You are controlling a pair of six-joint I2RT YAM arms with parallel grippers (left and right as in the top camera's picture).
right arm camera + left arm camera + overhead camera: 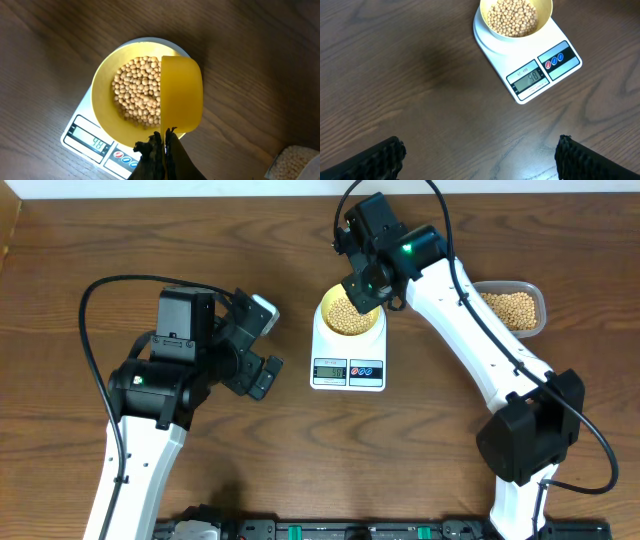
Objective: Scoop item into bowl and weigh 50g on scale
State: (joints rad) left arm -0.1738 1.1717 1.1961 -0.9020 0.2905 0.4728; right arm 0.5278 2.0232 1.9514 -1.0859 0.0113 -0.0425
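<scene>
Closest to my right wrist, my right claw (pixel 163 146) is clamped shut on the handle end of a yellow scoop (pixel 182 95), which hangs tipped on its edge over the right side of the bowl (pixel 101 95). The bowl sits on the round top of the scale (pixel 76 126), and the beans (pixel 136 95) lie heaped in its middle, leaving a bare yellow ring around them. The scale's display faces me with digits lit, too blurred for me to read with certainty, and three round buttons sit beside it. Off to the right of my arm a clear tub (pixel 515 308) holds more beans. My left claw (pixel 262 346) gapes wide with nothing in it, well apart from the scale on its left, above bare brown table (pixel 100 240), its two dark fingers (pixel 380 159) at the lower corners of its own view
</scene>
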